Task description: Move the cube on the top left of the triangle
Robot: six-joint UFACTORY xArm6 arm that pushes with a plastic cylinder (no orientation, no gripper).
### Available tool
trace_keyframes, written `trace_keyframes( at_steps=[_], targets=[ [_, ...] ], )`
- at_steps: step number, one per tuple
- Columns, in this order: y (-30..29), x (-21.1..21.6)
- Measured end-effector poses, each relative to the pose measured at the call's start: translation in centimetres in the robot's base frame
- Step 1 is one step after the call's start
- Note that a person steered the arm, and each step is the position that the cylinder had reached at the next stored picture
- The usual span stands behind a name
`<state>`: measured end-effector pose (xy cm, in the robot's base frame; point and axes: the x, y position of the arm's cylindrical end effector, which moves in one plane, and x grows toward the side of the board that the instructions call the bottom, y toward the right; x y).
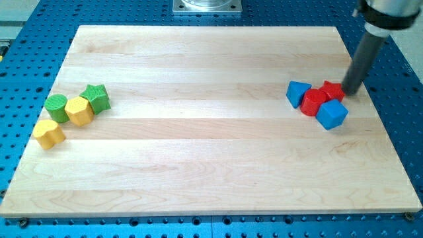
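Observation:
A blue triangle lies at the view's right on the wooden board. A red block touches its right side. Another red block sits just behind and to the right of that one. A blue cube sits at the lower right of the cluster, touching the red block. My tip stands at the right edge of the rear red block, touching or nearly touching it, behind and to the right of the blue cube.
At the view's left lie a green star, a green cylinder, a yellow hexagonal block and a yellow block, close together. A metal mount sits at the view's top.

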<state>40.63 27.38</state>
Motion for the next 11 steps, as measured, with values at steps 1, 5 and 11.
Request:
trace_keyframes(
  at_steps=[1, 5, 11],
  targets=[
    [-1.9, 4.4],
    [-16.4, 13.0],
    [-10.8, -3.5]
  ],
)
